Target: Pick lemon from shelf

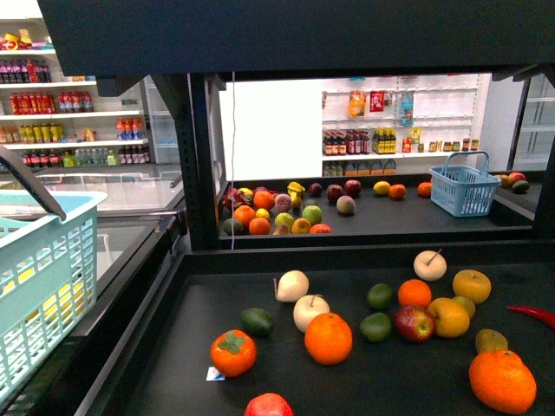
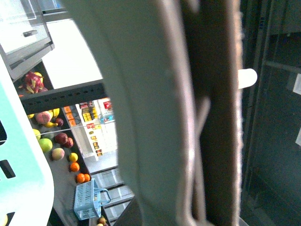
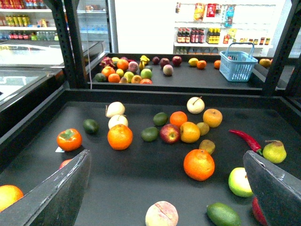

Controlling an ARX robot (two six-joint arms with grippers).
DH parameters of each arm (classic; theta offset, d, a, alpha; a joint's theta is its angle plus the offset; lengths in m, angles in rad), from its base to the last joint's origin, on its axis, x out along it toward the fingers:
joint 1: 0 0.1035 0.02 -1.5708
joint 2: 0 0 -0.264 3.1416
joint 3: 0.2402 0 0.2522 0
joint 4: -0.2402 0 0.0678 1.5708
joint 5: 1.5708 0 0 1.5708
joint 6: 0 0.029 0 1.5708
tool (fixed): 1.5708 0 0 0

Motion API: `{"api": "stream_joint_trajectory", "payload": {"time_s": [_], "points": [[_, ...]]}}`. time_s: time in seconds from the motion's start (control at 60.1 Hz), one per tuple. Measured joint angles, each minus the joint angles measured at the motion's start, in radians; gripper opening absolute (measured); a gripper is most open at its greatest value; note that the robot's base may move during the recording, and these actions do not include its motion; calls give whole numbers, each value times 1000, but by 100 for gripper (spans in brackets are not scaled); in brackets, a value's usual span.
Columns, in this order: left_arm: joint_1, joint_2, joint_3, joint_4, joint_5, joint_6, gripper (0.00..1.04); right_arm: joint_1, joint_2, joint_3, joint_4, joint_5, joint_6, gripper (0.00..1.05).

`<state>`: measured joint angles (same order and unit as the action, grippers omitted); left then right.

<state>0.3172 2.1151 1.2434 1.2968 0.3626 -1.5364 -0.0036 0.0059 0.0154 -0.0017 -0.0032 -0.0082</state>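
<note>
The lemon (image 1: 381, 187) looks smooth, plain yellow and oval. It lies on the far tray of the black shelf (image 1: 201, 156), just beside an orange (image 1: 397, 191) and near the blue basket (image 1: 466, 186). Our right tool (image 3: 165, 155) hangs over the near tray, its fingers (image 3: 56, 197) spread wide and holding nothing. Only the right wrist view shows this. The left wrist view is filled by a blurred grey shape, so we cannot tell the left tool's state.
</note>
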Motion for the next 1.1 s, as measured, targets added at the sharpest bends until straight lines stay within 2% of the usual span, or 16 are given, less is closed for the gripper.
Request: {"api": "stream_joint_trajectory", "payload": {"time_s": [0.15,0.466,0.566,0.732,0.882,0.916,1.099], "points": [[5,31,-19,71,-23,-33,6,0,0,0,0,0,0,97],[17,50,-48,85,-23,-41,6,0,0,0,0,0,0,97],[22,50,-49,84,-11,-19,23,0,0,0,0,0,0,97],[29,41,-59,42,4,24,68,0,0,0,0,0,0,97],[29,12,-68,-26,12,56,96,0,0,0,0,0,0,97],[28,4,-68,-39,11,65,98,0,0,0,0,0,0,97],[27,-72,-78,-127,5,117,97,0,0,0,0,0,0,97]]}}
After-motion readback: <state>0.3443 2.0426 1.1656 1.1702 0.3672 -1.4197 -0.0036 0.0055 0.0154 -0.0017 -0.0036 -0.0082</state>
